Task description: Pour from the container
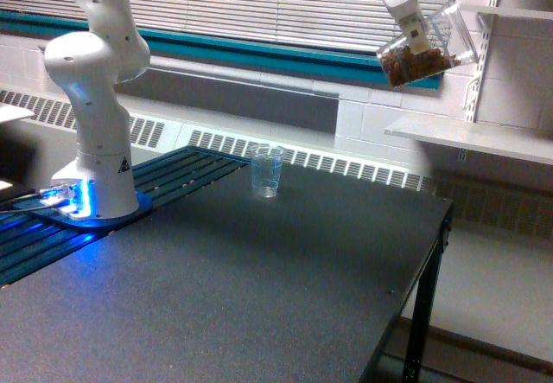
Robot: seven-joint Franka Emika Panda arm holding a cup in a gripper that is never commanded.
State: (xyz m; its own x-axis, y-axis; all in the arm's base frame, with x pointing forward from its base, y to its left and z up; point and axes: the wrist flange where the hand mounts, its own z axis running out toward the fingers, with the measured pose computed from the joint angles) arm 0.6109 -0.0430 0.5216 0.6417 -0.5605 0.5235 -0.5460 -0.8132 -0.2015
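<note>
The gripper (413, 22) is clamped on the tilted clear plastic measuring cup (425, 47), likely light, stiff, slippery, its nuts (417, 65) shifting.

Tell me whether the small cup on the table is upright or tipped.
Upright. The small cup stands on its base on the dark table, rim up. It looks empty, though the clear plastic makes that hard to confirm.
</note>
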